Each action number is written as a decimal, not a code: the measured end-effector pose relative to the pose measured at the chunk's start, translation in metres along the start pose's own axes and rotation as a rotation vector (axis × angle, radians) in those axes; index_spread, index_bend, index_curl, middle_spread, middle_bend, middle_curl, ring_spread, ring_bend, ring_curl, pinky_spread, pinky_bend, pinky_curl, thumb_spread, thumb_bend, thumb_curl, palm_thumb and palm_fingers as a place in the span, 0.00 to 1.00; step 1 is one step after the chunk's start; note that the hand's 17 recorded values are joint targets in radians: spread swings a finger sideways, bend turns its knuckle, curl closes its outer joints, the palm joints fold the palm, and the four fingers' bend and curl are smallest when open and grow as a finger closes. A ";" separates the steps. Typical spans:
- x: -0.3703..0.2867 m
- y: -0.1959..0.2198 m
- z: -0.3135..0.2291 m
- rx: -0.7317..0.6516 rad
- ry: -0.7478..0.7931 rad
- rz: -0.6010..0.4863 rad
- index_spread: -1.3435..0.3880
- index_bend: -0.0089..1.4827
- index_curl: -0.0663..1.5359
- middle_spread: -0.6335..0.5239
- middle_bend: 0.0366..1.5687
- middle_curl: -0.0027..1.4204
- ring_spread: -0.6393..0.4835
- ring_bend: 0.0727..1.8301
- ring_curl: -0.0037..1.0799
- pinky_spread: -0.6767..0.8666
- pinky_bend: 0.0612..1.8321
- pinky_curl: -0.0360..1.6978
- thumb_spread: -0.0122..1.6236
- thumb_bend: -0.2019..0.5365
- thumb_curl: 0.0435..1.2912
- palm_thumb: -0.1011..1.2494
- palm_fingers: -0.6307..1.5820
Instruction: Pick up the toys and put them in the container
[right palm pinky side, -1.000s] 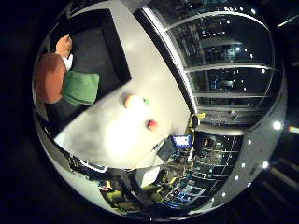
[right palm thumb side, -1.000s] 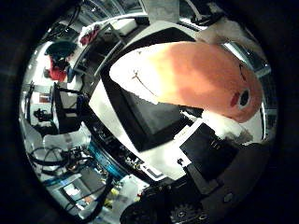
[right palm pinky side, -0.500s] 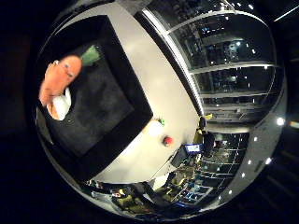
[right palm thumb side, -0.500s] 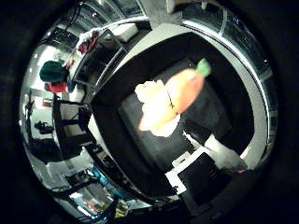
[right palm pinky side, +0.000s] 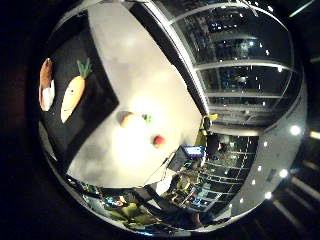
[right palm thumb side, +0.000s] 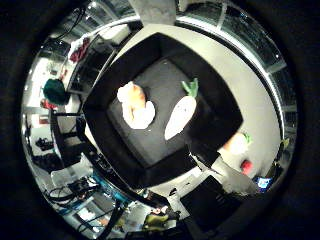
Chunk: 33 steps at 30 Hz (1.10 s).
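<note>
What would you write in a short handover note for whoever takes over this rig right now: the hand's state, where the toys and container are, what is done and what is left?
Hand: little of it shows; whether it is open or shut cannot be told, and no toy fills either palm view.
Container: black, standing on the white table.
Done: the carrot toy and an orange and white toy lie apart on the container's floor.
Left: an orange toy with a green top and a small red toy lie on the table beside the container.
</note>
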<state>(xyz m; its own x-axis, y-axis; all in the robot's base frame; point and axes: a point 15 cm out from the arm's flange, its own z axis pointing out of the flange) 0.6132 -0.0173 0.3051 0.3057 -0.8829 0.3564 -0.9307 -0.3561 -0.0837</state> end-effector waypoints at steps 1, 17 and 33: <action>0.026 0.012 0.006 -0.012 0.003 0.035 0.54 0.11 0.17 0.59 0.15 0.24 0.71 0.20 0.21 0.70 0.31 0.19 0.57 0.23 0.26 0.65 0.29; 0.267 0.207 0.112 -0.149 -0.031 0.324 0.56 0.11 0.19 0.57 0.16 0.24 0.70 0.18 0.22 0.70 0.28 0.18 0.57 0.24 0.25 0.62 0.32; 0.283 0.259 0.247 -0.184 -0.075 0.280 0.58 0.11 0.20 0.56 0.18 0.24 0.66 0.18 0.23 0.67 0.25 0.17 0.57 0.21 0.21 0.43 0.34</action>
<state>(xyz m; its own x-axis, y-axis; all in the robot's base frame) 0.5080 -0.4355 0.1540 0.0409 -0.9611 0.2731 -0.9991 -0.0417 0.0028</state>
